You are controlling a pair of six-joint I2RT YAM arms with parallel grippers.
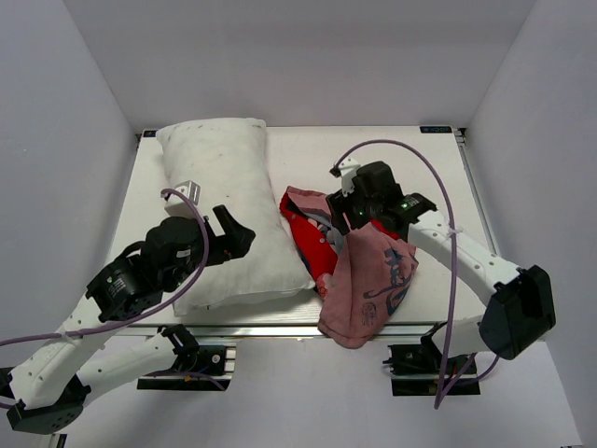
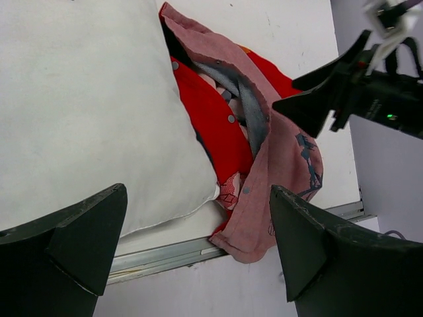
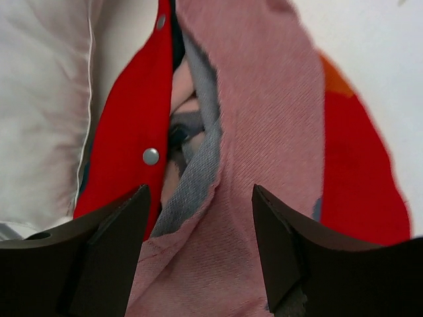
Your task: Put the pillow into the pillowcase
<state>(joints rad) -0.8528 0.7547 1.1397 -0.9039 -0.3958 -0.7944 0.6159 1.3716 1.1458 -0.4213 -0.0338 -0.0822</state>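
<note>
Hovering spread apart over the opening of the crumpled pillowcase (image 1: 368,280), the right claw (image 3: 198,254) probably must next pinch one hem, while the left claw (image 2: 198,254), also spread wide, hangs above the pillow (image 1: 224,201) lying beside it on the bench (image 1: 392,149).

We see a robotics lab cell, a white table (image 1: 308,159) boxed in by plain white walls (image 1: 84,84), aluminium rail (image 1: 270,329) along its near edge, our left arm (image 1: 47,364) and right arm (image 1: 466,257) mounted there
</note>
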